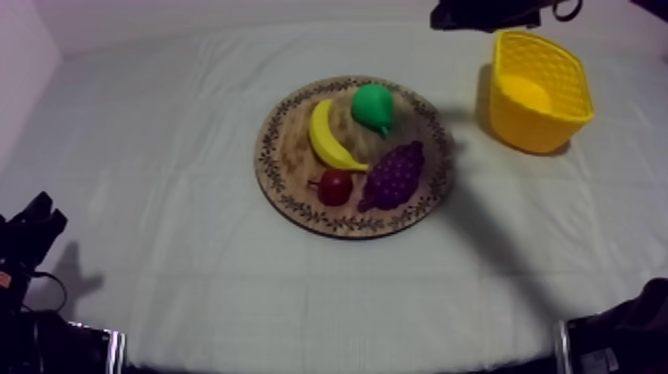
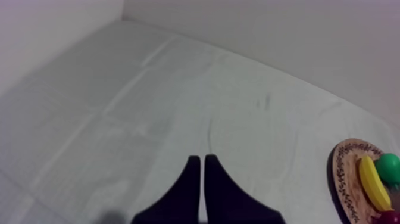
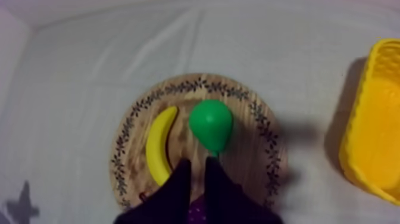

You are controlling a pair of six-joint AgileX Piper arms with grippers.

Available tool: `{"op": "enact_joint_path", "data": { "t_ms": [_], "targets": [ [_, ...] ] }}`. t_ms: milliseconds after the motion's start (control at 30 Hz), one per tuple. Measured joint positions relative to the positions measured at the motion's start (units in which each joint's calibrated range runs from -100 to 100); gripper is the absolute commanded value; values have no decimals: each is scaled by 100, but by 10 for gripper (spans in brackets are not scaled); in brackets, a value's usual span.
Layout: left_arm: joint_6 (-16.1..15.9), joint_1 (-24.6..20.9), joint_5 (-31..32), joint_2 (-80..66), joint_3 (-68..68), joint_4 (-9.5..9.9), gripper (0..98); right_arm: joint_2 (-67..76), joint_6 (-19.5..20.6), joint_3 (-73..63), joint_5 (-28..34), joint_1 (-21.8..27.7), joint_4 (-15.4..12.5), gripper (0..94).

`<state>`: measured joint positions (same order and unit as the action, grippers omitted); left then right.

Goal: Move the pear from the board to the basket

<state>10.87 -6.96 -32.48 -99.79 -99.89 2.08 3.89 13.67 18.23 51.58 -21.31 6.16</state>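
black left hand [image 2: 202,158] and right hand [image 3: 197,162], tapered fingers [image 2: 229,196]

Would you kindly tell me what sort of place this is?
Probably a robot test bench rather than a kitchen: a cloth-covered table, a toy pear and banana on a wooden board, and a yellow basket.

green pear [image 1: 374,106], yellow banana [image 1: 330,139], dark purple grapes [image 1: 395,173] and a small red fruit [image 1: 334,186] with a deep, glossy red skin. the wooden board [image 1: 266,159] is warm brown with mottled grain, its rim ringed by a dark leaf-like pattern. the basket [image 1: 537,124] is bright yellow with latticed walls. the cloth [image 1: 149,149] is plain grey-white with faint fold lines.
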Motion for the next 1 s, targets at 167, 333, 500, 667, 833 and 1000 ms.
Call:
{"op": "enact_joint_path", "data": {
  "t_ms": [167, 333, 500, 667, 833, 1000],
  "targets": [
    [0, 0, 0, 0, 0, 0, 1, -253, -33, 148, -113, -64, -17, 107],
    [0, 0, 0, 0, 0, 0, 1, -317, -76, 322, -234, -122, -6, 116],
    [0, 0, 0, 0, 0, 0, 1, -321, -74, 455, -368, -154, 51, 707],
    [0, 0, 0, 0, 0, 0, 1, -324, 34, 649, -555, -176, 170, 888],
    [0, 0, 0, 0, 0, 0, 1, -330, 177, 858, -725, -209, 332, 889],
    [0, 0, 0, 0, 0, 0, 1, -423, 328, 975, -779, -312, 480, 872]
  ]
}}
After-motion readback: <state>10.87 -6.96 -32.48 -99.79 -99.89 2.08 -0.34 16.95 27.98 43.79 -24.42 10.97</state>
